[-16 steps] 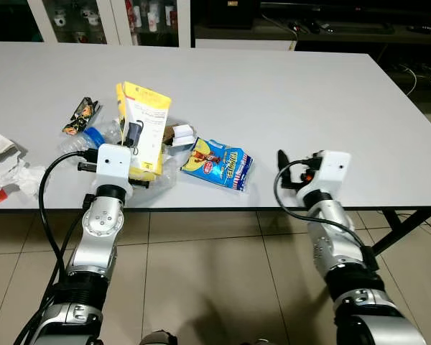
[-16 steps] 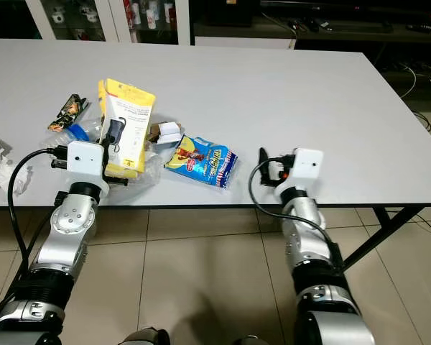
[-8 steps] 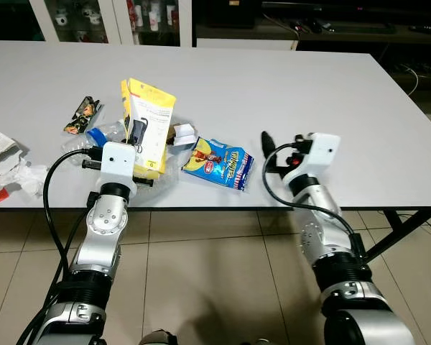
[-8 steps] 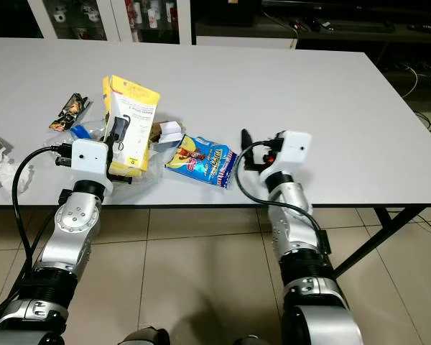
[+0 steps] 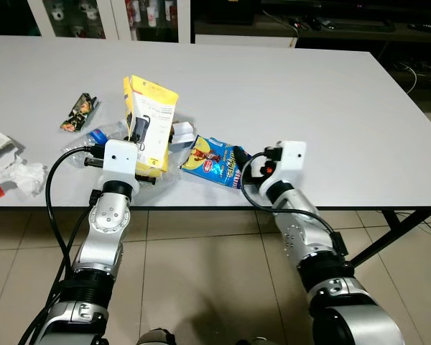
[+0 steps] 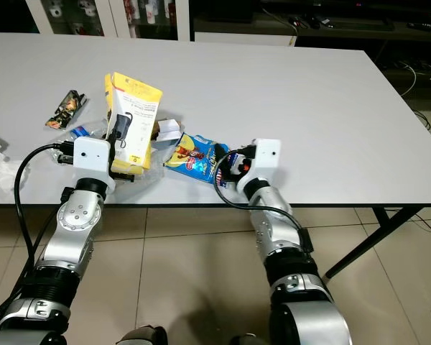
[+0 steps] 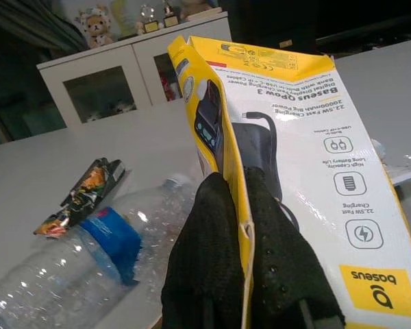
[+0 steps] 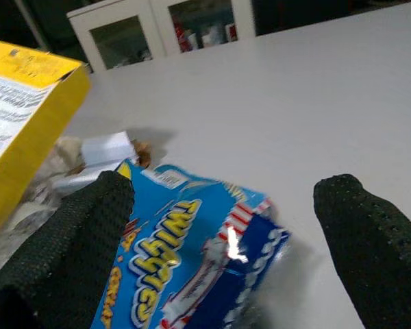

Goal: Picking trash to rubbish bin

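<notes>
Right claw (image 8: pixel 226 274) sits spread wide at the near edge of the white tabletop (image 5: pixel 330 93), its two black fingers (image 8: pixel 75 233) straddling the end of the blue snack bag (image 5: pixel 217 159), which lies flat close to that edge, not yet gripped. That bag looks like thin crinkly foil, light and probably near empty, so I'd guess it will crumple and slide on the smooth top instead of lifting cleanly; pinching the sealed end nearest the claw, where the film is doubled, seems the surest hold. Over on the other side, the left claw (image 7: pixel 250 274) is clenched on the lower edge of the yellow power-bank box (image 5: pixel 152 122), one finger on each face of the card, holding it upright. The box is stiff cardboard, light, and with its top open likely hollow, so it should carry easily but could buckle if squeezed hard. Crowding it are a clear plastic bottle (image 7: pixel 75 260) with a blue label lying just beside the box, a small white carton (image 5: pixel 183 131) between box and snack bag, and some clear film under the lot. Farther off toward the left lie a dark snack wrapper (image 5: pixel 79 113) and crumpled white tissue (image 5: pixel 14 169) near the edge. Nothing blocks the right claw's approach, though the carton sits near the bag's far end. I can't spot a rubbish bin anywhere.
</notes>
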{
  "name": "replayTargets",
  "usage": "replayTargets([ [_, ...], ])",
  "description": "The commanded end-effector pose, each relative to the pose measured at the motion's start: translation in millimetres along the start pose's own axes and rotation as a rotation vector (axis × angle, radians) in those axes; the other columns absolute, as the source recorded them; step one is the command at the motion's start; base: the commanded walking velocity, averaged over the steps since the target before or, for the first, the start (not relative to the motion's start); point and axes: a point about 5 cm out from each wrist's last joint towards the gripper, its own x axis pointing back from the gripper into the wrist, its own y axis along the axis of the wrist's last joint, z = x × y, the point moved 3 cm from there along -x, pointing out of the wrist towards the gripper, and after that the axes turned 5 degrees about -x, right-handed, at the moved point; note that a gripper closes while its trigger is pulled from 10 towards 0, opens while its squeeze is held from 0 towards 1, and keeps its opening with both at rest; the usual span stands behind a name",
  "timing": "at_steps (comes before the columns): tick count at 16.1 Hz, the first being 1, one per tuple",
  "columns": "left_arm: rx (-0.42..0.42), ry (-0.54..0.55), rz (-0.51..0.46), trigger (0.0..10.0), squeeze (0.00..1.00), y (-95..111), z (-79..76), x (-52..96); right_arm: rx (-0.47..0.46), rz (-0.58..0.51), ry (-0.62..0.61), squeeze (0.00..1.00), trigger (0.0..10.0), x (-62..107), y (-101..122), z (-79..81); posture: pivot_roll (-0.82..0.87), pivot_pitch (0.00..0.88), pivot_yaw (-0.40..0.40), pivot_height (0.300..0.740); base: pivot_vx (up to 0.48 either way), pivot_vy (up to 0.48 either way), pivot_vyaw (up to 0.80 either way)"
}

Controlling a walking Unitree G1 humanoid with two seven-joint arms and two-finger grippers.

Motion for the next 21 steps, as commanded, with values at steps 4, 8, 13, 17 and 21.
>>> replayTargets([
  [4, -0.005, 0.0, -0.037, 10.0, 0.0, 12.5, -3.3, -3.1, -0.021, 0.086, 0.08, 0.0, 10.0, -2.9, -17.0, 15.4, 0.04, 0.098, -0.077, 0.74, 0.0, 0.0, 0.0],
  [8, -0.002, -0.003, -0.042, 10.0, 0.0, 15.0, -4.3, -2.3, -0.038, 0.158, 0.114, 0.0, 10.0, -0.6, -36.7, 24.4, 0.04, 0.1, -0.079, 0.74, 0.0, 0.0, 0.0],
  [13, -0.002, -0.015, -0.048, 10.0, 0.0, 19.1, -7.4, -3.2, -0.052, 0.23, 0.148, 0.0, 10.0, 4.0, -57.9, 35.0, 0.05, 0.103, -0.079, 0.74, 0.0, 0.0, 0.0],
  [17, -0.002, -0.023, -0.05, 10.0, 0.0, 20.7, -8.5, -4.1, -0.069, 0.211, 0.181, 0.0, 0.0, 6.3, -60.5, 41.2, 0.05, 0.101, -0.074, 0.74, 0.0, 0.0, 0.0],
  [21, 0.0, -0.03, -0.053, 10.0, 0.0, 21.9, -10.8, -5.4, -0.058, 0.207, 0.164, 0.0, 0.0, 6.8, -59.1, 34.8, 0.04, 0.097, -0.073, 0.74, 0.0, 0.0, 0.0],
])
